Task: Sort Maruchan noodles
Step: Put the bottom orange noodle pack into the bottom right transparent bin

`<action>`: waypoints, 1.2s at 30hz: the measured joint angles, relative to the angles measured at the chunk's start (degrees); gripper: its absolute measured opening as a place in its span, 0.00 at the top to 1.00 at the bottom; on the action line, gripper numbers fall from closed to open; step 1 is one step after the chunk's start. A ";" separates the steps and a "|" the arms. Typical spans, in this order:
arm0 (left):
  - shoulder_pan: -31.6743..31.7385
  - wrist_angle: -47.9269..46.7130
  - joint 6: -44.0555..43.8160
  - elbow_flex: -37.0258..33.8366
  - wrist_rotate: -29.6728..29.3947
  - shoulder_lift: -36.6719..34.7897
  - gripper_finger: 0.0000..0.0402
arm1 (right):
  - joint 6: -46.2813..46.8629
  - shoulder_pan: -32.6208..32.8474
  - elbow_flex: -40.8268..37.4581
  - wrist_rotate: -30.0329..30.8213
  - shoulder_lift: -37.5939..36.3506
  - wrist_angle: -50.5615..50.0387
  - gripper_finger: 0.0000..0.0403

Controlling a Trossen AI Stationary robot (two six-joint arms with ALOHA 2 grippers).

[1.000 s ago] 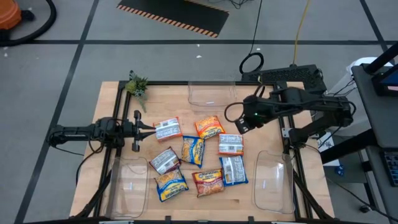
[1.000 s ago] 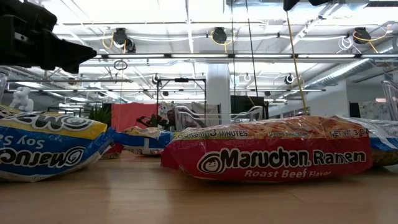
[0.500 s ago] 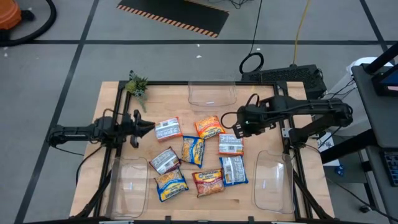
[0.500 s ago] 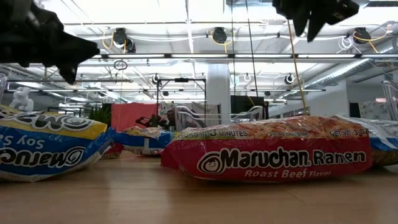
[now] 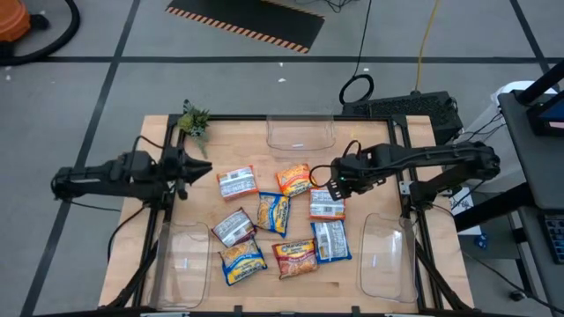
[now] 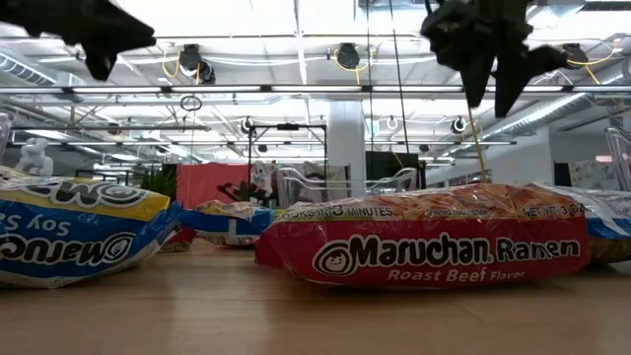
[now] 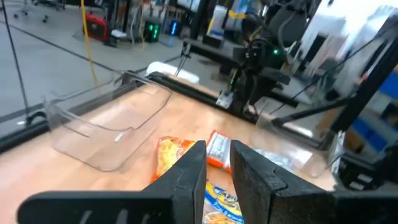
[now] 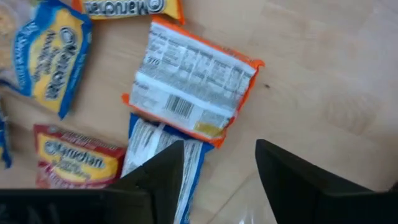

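Observation:
Several Maruchan noodles packets lie flat in the middle of the wooden table (image 5: 159,132): an orange one (image 5: 297,179), blue-and-yellow ones (image 5: 274,212), a red one (image 5: 296,257) and white-backed ones (image 5: 237,182). My right gripper (image 5: 335,187) hangs open, pointing down, above the orange-edged packet that lies white back up (image 8: 193,87), touching nothing. By the table's left edge, my left gripper (image 5: 198,167) is raised, about level, with a narrow gap between its fingers (image 7: 217,165) and nothing in it.
Three clear plastic bins stand on the table: one at the far edge (image 5: 300,132), one near left (image 5: 181,260), one near right (image 5: 388,255). A small green plant (image 5: 194,119) sits at the far left corner. Bare wood lies between the packets and the far bin.
My right gripper has come down toward the orange-edged packet, shifting a little toward the table's near edge, and has opened. My left gripper has risen, drawn back toward the table's left edge and rolled. No packet has moved.

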 joint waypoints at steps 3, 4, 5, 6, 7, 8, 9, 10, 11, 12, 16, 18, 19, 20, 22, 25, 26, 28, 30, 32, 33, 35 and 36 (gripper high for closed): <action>0.00 -1.27 1.78 4.82 0.02 6.00 0.81 | -0.82 -0.80 -2.53 -0.08 -0.06 1.45 0.49; 0.00 -1.31 1.86 6.13 0.03 7.77 0.81 | -1.16 -1.12 -3.32 -0.30 -0.11 1.99 0.48; -0.02 -1.30 1.78 7.50 0.05 9.36 0.81 | -1.29 -1.31 -4.09 -0.81 -0.13 2.71 0.48; -0.01 -1.26 1.68 8.88 0.04 10.89 0.81 | -1.75 -1.62 -4.81 -1.40 -0.13 3.78 0.47; 0.00 -1.22 1.52 10.15 0.04 12.28 0.81 | -2.39 -1.90 -5.44 -1.79 -0.09 4.78 0.47; 0.00 -1.17 1.20 11.39 0.05 13.64 0.81 | -2.70 -2.12 -5.98 -2.34 -0.09 5.69 0.46; 0.00 -1.18 0.89 12.53 0.09 14.99 0.81 | -2.68 -2.34 -6.57 -2.89 -0.10 6.33 0.46; -0.02 -1.20 0.66 13.67 0.14 16.25 0.81 | -2.67 -2.60 -7.16 -3.01 -0.11 6.87 0.46; -0.02 -1.19 0.66 14.81 0.17 17.42 0.81 | -2.69 -2.74 -7.79 -2.96 -0.11 7.52 0.45; -0.02 -1.17 0.68 15.88 0.17 18.49 0.81 | -2.92 -2.96 -8.47 -2.94 -0.11 8.10 0.45; 0.00 -1.24 0.42 19.84 0.45 22.60 0.81 | -4.91 -3.65 -12.09 -2.98 -0.13 12.29 0.44; 0.00 -1.29 0.29 21.78 1.20 24.50 0.81 | -6.21 -3.72 -14.36 -3.05 -0.09 15.44 0.44; 0.00 -1.18 -0.03 22.87 2.01 25.43 0.81 | -7.00 -3.72 -15.52 -3.10 -0.16 17.74 0.44; 0.00 -1.19 -0.36 23.90 3.25 26.28 0.81 | -7.55 -3.72 -16.73 -3.14 -0.47 20.05 0.44; -0.01 -1.20 0.12 26.00 6.05 28.12 0.81 | -7.78 -3.72 -19.01 -3.16 -1.01 23.67 0.44; -0.30 -1.20 0.87 28.64 8.55 30.46 0.81 | -7.28 -3.86 -21.88 -2.94 -1.88 27.01 0.44; -0.37 -1.22 -0.14 29.37 8.71 31.23 0.81 | -7.26 -4.08 -22.61 -3.03 -1.98 27.74 0.44; -0.40 -1.25 -2.40 30.33 8.68 32.54 0.81 | -7.23 -4.48 -24.23 -3.08 -1.98 29.34 0.44; -0.34 -1.07 -2.99 30.56 8.65 33.78 0.81 | -7.38 -4.60 -25.87 -3.12 -1.95 31.12 0.44; -0.41 -1.04 -2.83 30.56 8.81 34.82 0.81 | -7.61 -4.79 -27.42 -3.20 -1.97 35.35 0.44; -0.64 -0.79 -2.78 30.56 9.02 35.39 0.81 | -7.47 -4.79 -28.32 -3.25 -1.97 37.18 0.44; -1.05 0.30 -2.52 30.56 9.03 36.14 0.81 | -7.03 -4.79 -29.63 -3.34 -1.95 38.52 0.44; -1.16 1.06 -3.33 30.56 8.42 36.49 0.81 | -7.00 -4.79 -30.01 -3.30 -1.95 38.62 0.44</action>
